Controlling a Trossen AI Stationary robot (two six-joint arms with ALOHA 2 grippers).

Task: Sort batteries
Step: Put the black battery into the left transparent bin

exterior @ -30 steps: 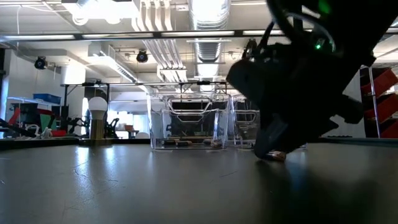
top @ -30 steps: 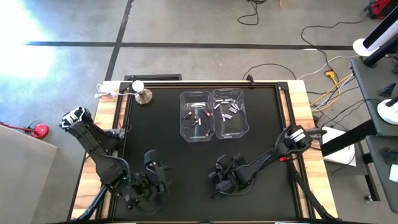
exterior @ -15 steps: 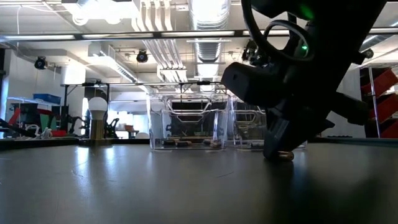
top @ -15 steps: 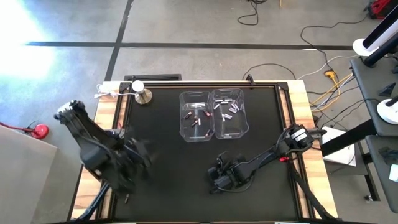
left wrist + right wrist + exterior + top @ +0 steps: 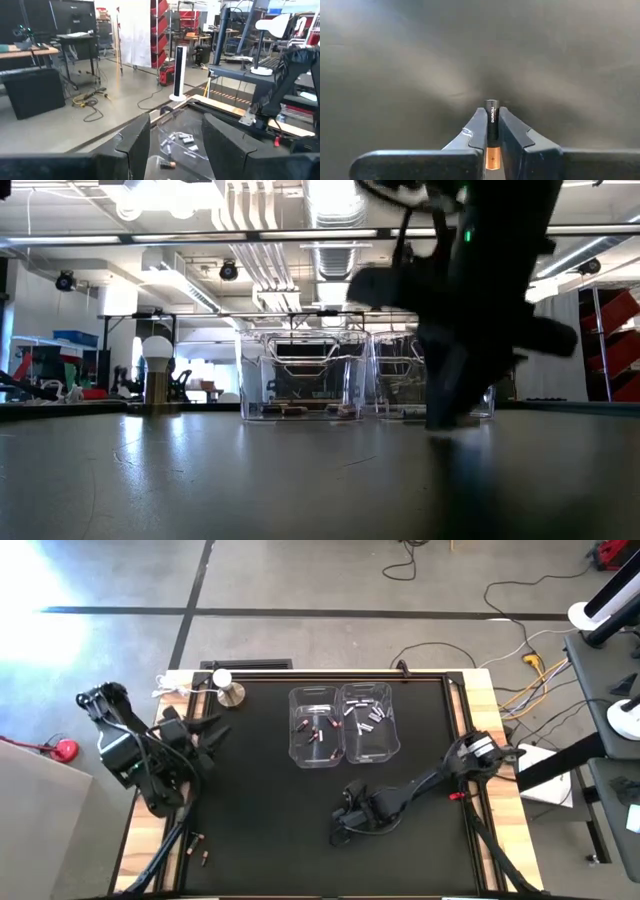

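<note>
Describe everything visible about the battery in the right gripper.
The battery is a thin cylinder, black over most of its length with a copper-orange end and white lettering on its side. It is pinched lengthwise between the two dark fingers of the right gripper, its black end poking out just above the dark table.

The black table [image 5: 270,810] serves as landmark. Near its far edge stand 2 clear plastic bins [image 5: 343,724] side by side, touching. At its far left corner stands a small metal stand with a white ball on top [image 5: 226,687], [image 5: 157,372]. Off the table's left side, a red object [image 5: 65,749] lies on the grey floor. Beyond its far right corner, cables [image 5: 520,660] trail across the floor, 1 with a yellow plug [image 5: 531,661].
</note>
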